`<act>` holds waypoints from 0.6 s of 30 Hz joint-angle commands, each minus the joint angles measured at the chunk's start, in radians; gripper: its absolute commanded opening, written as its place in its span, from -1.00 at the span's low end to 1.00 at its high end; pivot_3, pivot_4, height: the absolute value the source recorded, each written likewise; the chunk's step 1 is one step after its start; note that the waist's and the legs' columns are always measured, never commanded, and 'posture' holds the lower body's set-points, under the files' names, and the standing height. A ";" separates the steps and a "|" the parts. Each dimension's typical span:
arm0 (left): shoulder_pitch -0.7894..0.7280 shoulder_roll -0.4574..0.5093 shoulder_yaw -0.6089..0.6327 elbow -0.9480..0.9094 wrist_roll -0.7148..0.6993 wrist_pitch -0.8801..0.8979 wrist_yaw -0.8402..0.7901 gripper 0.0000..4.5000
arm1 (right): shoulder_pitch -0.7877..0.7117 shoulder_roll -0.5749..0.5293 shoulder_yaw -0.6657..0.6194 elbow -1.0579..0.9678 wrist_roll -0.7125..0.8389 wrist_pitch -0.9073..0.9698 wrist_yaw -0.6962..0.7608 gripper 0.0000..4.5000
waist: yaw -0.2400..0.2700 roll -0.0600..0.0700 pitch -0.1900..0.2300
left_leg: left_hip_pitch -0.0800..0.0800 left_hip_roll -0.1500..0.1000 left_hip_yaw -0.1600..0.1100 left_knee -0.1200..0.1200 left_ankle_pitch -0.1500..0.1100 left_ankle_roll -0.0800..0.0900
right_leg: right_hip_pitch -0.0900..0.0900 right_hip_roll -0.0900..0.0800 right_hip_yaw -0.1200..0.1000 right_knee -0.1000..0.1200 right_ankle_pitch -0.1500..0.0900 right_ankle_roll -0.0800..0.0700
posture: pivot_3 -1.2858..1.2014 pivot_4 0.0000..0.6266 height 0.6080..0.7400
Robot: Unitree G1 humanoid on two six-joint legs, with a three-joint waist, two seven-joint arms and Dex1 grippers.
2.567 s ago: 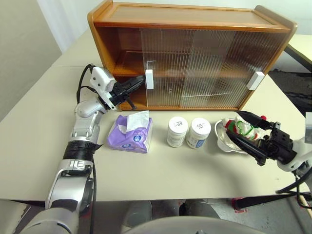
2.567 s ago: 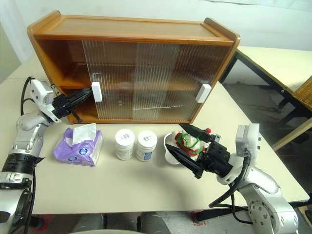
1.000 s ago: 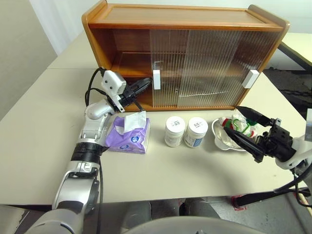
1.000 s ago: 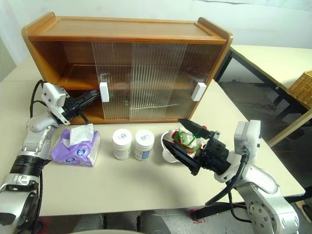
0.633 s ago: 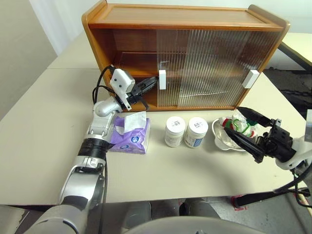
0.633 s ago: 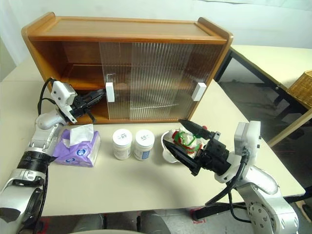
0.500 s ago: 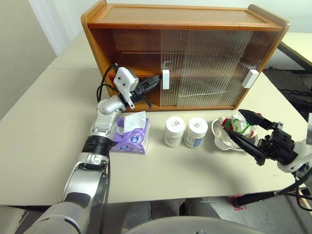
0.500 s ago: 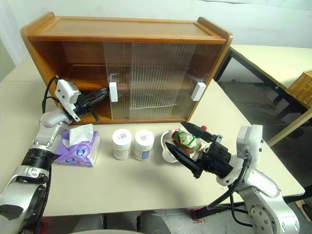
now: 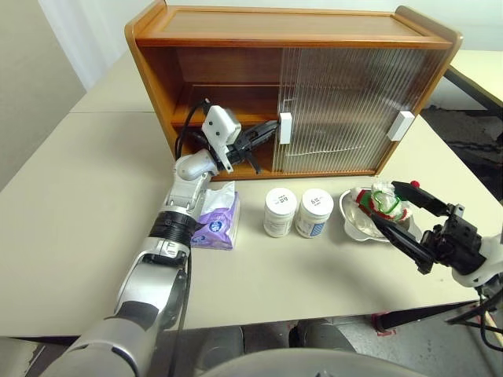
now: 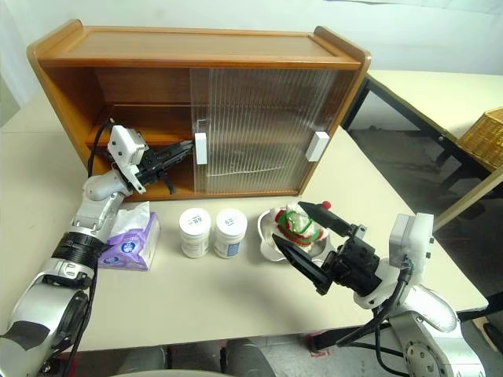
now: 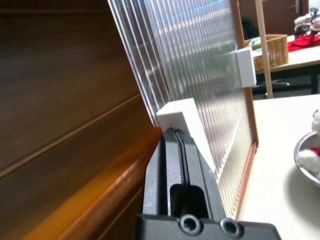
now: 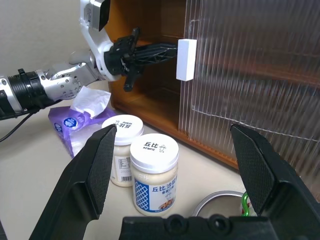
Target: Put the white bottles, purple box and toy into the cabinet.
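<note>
Lying on the pale surface (image 9: 71, 196) in front of the cabinet's (image 9: 291, 31) open left half, the purple tissue pack (image 9: 214, 221) sits partly under the left arm. Above it, the left gripper (image 9: 271, 130) has its fingers pressed together, and their tips touch the edge of the white handle (image 9: 285, 128) on the left sliding door (image 9: 314, 102), which stands slid across toward the cabinet's right half. In front of that handle stand the two white bottles (image 9: 297, 212), side by side and nearly touching. Right of the bottles, level with the right door's handle (image 9: 401, 126), the toy (image 9: 381, 200) rests in its shallow silver dish (image 9: 354, 224). Nearest the cabinet's right end, the right gripper (image 9: 405, 216) hangs spread wide and empty, its fingers either side of the dish's near edge.
</note>
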 commanded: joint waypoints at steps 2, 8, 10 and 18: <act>-0.005 0.034 0.016 -0.011 -0.005 0.025 -0.005 -0.98 | 0.006 -0.005 -0.020 0.011 0.000 -0.010 0.010 1.00 | -0.002 0.002 -0.001 | 0.000 0.000 0.000 0.000 -0.001 0.001 | 0.000 0.000 0.001 -0.001 0.004 -0.001 | 0.02 -1.00 1.00; 0.074 0.224 0.081 -0.179 -0.154 0.238 -0.167 -0.57 | -0.025 -0.006 0.010 0.012 -0.008 0.002 0.002 1.00 | -0.014 0.004 -0.002 | 0.000 0.001 0.000 -0.003 -0.001 0.001 | -0.002 0.000 0.001 -0.002 0.006 -0.005 | 0.04 -1.00 1.00; 0.104 0.313 0.090 -0.241 -0.203 0.367 -0.241 -0.28 | -0.037 -0.008 0.016 0.025 -0.011 0.001 0.009 1.00 | -0.013 0.004 -0.003 | 0.000 0.001 0.000 -0.003 -0.001 0.001 | -0.002 0.001 0.000 -0.001 0.005 -0.007 | 0.06 -1.00 1.00; 0.219 0.621 0.126 -0.448 -0.347 0.859 -0.398 0.97 | -0.094 -0.021 0.051 0.036 -0.015 0.024 0.010 1.00 | 0.004 0.005 -0.003 | -0.001 0.002 -0.001 -0.004 -0.001 0.001 | -0.007 0.000 0.000 -0.001 0.001 -0.020 | 0.08 -1.00 1.00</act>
